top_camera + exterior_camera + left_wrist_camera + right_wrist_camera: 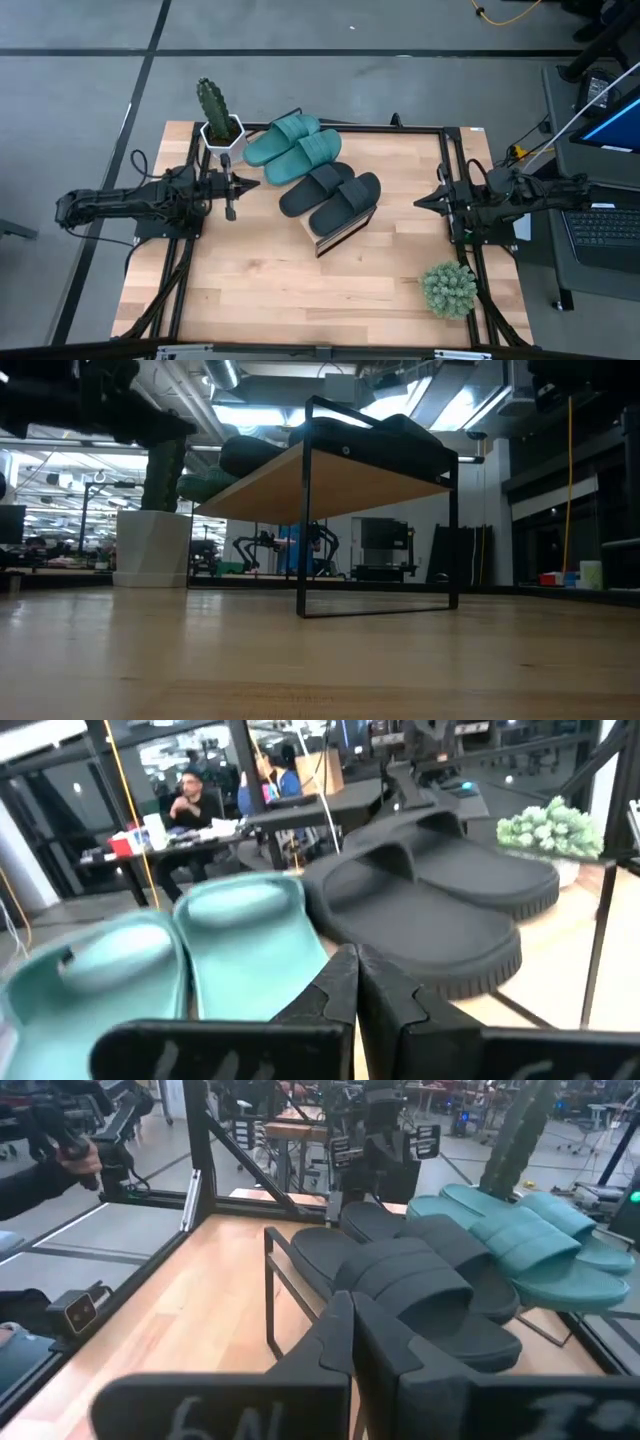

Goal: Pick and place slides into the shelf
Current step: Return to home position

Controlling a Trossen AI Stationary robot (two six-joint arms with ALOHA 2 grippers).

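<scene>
Slides [300, 150] all racked on the shelf [300, 485]
Left claw [357, 960] and right claw [352, 1305] sit closed and empty at opposite worktop [300, 290] sides, clear of the shelf, likely homing.

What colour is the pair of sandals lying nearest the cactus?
The slides by the cactus are teal-green, clearest in the high view.

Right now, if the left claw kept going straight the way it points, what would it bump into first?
Probably a slide: the left claw aims at the spot where one teal slide meets the black slide beside it. Which it would touch first is hard to judge.
</scene>
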